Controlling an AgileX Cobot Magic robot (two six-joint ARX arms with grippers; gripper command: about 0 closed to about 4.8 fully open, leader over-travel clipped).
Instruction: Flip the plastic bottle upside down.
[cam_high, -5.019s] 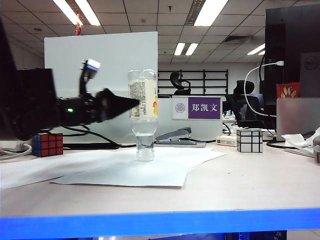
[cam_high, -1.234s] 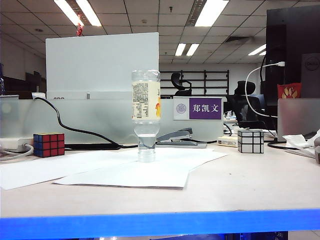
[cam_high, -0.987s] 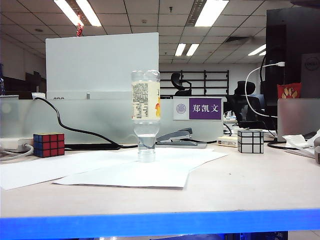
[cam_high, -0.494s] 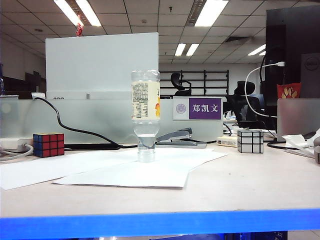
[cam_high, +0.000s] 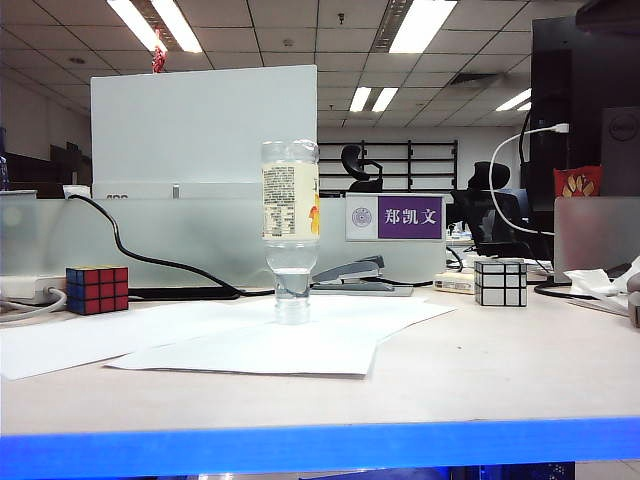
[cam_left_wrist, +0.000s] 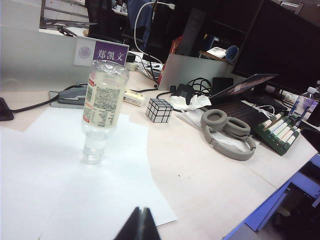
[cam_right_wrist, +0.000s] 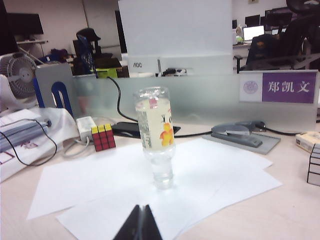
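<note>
On the white paper sheets (cam_high: 250, 340) covering the desk (cam_high: 480, 370), the plastic bottle (cam_high: 291, 230) stands upside down on its cap, alone and untouched. The left hand (cam_left_wrist: 142, 226) is closed and holds nothing, pulled well back from the bottle. The right hand (cam_right_wrist: 141, 223) is likewise closed and empty, also well back from the bottle. A colourful cube (cam_high: 97, 289) sits left of the bottle, a silver cube (cam_high: 499, 281) right of it.

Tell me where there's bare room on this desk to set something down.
Free: the white paper in front of the upside-down plastic bottle, and the bare desktop between the paper and the silver cube. Crowded: the back edge with the stapler, and past the silver cube, the headphones and keyboard.
</note>
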